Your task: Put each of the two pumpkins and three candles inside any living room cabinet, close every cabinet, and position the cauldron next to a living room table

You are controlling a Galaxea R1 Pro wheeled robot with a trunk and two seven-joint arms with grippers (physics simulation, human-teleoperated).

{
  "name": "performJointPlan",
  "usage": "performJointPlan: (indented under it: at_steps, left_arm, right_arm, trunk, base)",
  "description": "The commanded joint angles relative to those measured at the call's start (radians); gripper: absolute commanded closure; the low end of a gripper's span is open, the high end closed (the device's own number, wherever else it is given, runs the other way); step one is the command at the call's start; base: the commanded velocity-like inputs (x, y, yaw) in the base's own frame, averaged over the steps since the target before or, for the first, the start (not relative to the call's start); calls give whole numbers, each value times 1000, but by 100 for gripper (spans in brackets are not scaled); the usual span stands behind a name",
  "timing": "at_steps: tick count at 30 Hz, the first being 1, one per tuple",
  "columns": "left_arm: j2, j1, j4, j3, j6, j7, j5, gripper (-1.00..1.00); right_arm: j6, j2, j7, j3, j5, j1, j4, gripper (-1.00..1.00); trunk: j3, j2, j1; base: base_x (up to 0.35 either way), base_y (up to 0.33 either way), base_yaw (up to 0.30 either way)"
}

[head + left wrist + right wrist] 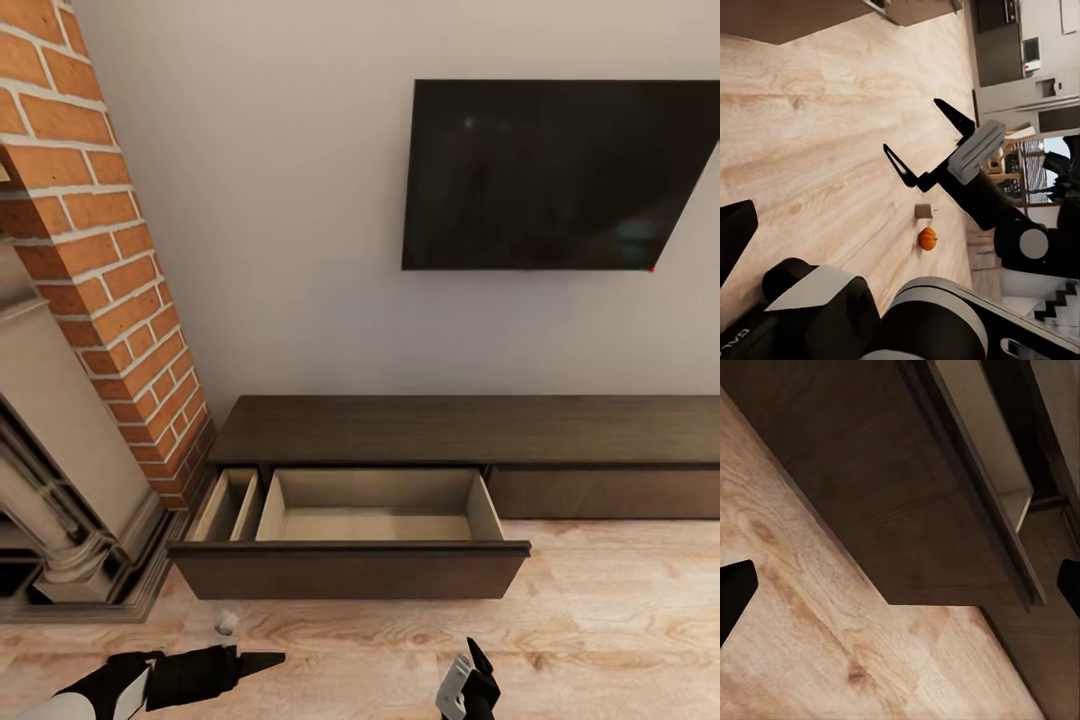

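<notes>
The cabinet (470, 430) runs along the wall as a long, low dark-brown console. Its wide left drawer (350, 570) is pulled out, and the pale beige inside holds nothing. My left gripper (250, 660) hovers low over the floor in front of the drawer's left end, open and empty. My right gripper (468, 680) is near the drawer's right corner, open and empty; the left wrist view shows its spread fingers (945, 112). Beyond it on the wood floor lie one orange pumpkin (928, 238) and one squat tan candle (922, 211) side by side. The cauldron is out of view.
A brick chimney (110, 260) and a pale columned fireplace (60, 520) stand left of the cabinet. A dark TV (560, 175) hangs on the wall above. A small pale grey object (228, 622) sits on the floor before the drawer. Kitchen appliances (1035, 90) show far off.
</notes>
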Motion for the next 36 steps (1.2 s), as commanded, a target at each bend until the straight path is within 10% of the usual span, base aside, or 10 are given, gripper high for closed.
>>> performJointPlan:
  at_steps: [1,14,21,28,36]
  left_arm:
    - [0,0,3,0,-2,0,0,-100]
    - [28,14,137,0,-137,30,2,-100]
    - [73,26,140,1,-140,262,9,-100]
    - [20,28,138,3,-141,721,11,-100]
    - [-34,32,137,4,-143,1065,13,-100]
  right_arm:
    - [-4,0,0,0,-2,0,0,-100]
    - [-33,-1,-2,0,-79,0,0,-100]
    - [-35,-4,-3,0,-81,1,0,-100]
    - [-66,4,0,0,-81,3,22,-100]
    - [-103,9,1,0,-81,10,38,-100]
  trunk:
    - [3,7,-4]
    - [44,98,-54]
    - [66,147,-81]
    - [88,196,-107]
    - [113,252,-138]
  base:
    - [0,0,0]
    - [0,0,28]
    - [0,0,258]
    - [0,0,284]
    - [0,0,285]
